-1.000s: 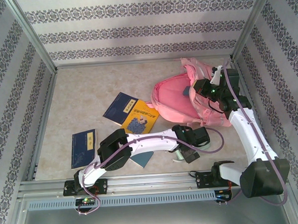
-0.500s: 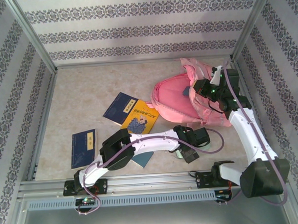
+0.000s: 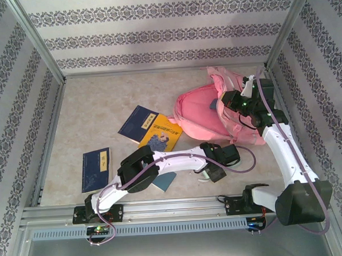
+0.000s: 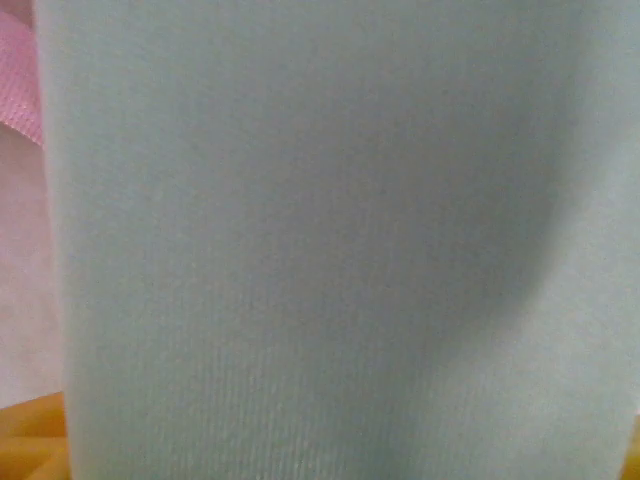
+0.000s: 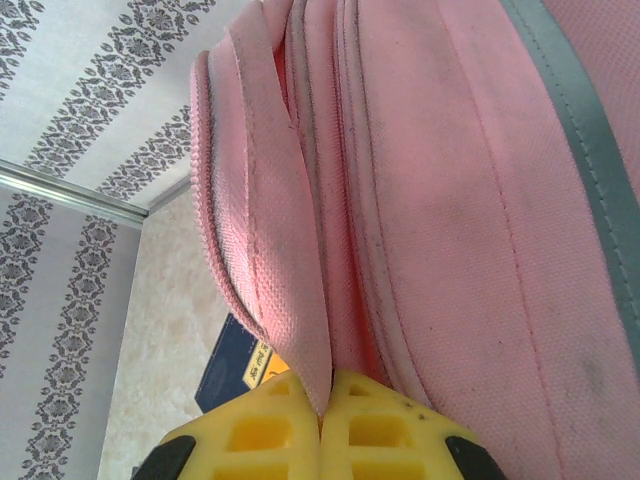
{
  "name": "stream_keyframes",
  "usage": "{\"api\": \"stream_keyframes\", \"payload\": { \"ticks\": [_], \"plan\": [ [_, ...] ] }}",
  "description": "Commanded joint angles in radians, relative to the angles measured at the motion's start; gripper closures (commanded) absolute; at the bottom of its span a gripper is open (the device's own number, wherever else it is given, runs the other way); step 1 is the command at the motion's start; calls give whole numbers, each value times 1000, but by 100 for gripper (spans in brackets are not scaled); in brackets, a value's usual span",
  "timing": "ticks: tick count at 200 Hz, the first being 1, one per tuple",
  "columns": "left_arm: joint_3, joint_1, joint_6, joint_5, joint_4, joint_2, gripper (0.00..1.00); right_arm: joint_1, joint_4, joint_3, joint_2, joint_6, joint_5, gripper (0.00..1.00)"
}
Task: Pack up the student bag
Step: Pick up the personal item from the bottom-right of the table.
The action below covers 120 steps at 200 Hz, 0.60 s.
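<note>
Bag (image 3: 199, 112) lay far right, mouth facing left; R gripper (image 5: 322, 400) pressed together, pinching bag rim; L gripper (image 3: 214, 170) at green case (image 4: 320, 240), grip state can't tell; bag mouth just far-right of L gripper, nearer arm.

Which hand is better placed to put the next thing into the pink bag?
Probably the left hand: it sits right against the pale green pencil case, beside the student bag; the right hand is shut on the bag's pink edge.
</note>
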<state>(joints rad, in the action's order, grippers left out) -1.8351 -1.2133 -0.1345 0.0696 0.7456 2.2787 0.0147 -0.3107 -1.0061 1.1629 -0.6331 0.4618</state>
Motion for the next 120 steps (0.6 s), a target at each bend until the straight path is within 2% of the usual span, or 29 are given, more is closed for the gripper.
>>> {"api": "stream_keyframes", "payload": {
  "ticks": [1, 40, 73, 96, 120],
  "plan": [
    [101, 25, 5, -7, -23, -126, 36, -21, 2, -7, -27, -9, -18, 100],
    [334, 42, -10, 4, -59, -395, 39, -21, -44, -48, -67, 19, -79, 100],
    [479, 125, -47, -25, -66, -629, 39, -21, -37, -77, -74, 47, -68, 100],
    [443, 226, -29, -69, -44, -682, 38, -21, -11, -91, -59, 66, 5, 100],
    [242, 290, 55, -74, 38, -564, 38, -15, 32, -91, -60, 88, 77, 100]
  ]
}}
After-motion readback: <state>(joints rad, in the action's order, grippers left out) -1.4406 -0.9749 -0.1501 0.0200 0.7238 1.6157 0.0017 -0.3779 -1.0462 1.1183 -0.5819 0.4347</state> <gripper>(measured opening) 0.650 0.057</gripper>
